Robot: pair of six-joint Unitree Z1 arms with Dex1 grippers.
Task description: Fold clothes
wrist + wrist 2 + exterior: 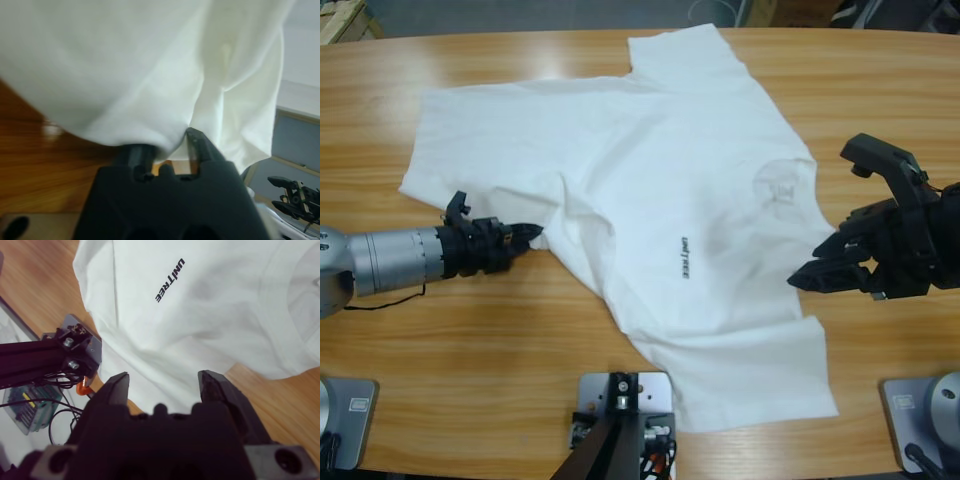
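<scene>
Left gripper clamped, right gripper agape.

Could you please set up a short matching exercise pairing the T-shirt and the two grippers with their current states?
Things:
1. T-shirt
2. left gripper
3. right gripper
4. chest text

States:
A. open, at the shirt's shoulder edge
B. dark, facing up
C. shut on the shirt's hem
D. spread unfolded on the table

Pairs: 1-D, 2-C, 3-A, 4-B

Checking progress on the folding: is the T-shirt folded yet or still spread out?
Spread out, not folded: the white T-shirt lies open and rumpled on the table, both sleeves out and chest text showing.
</scene>
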